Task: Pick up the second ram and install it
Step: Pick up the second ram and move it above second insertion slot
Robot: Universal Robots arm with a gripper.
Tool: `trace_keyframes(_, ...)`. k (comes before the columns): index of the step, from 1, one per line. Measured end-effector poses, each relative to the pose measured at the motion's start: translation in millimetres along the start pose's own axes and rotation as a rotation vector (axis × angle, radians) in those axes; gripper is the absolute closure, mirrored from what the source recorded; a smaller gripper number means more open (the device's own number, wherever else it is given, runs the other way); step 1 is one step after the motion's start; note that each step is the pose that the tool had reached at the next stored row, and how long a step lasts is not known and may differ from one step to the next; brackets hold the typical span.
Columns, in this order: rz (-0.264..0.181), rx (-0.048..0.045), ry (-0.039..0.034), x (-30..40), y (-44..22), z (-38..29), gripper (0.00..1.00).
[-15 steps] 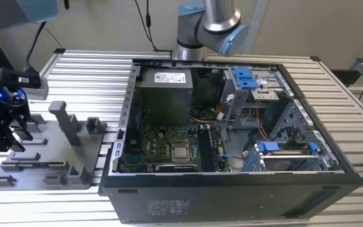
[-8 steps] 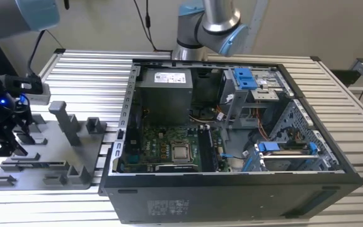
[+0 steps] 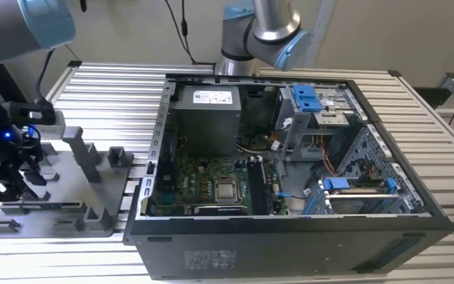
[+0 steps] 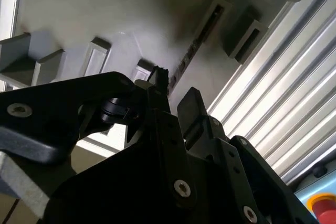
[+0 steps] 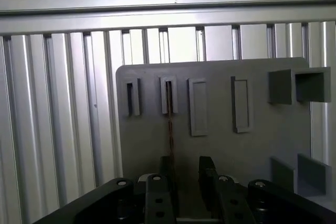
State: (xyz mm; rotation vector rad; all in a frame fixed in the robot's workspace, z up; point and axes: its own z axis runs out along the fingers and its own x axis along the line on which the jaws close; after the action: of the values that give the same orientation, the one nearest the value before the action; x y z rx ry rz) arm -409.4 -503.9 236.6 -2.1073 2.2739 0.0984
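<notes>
Ribbed aluminium table [image 5: 58, 129] carries the grey fixture plate [image 5: 252, 150], and your second ram [image 5: 170, 121] has one end in a narrow slot of it. In both wrist views you see the stick edge-on as a thin dark line. Its long axis runs from the slot straight toward the gripper [image 5: 186, 165]. The claw stands spread with a clear gap. The stick's near end reaches in beside one finger [image 5: 166, 174], but you cannot tell whether they touch.
</notes>
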Motion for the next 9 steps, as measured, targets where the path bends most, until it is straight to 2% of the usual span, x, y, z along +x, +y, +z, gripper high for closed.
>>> trace_keyframes(9,-0.027,0.0062,-0.0008,5.7,1.7,12.8,0.64)
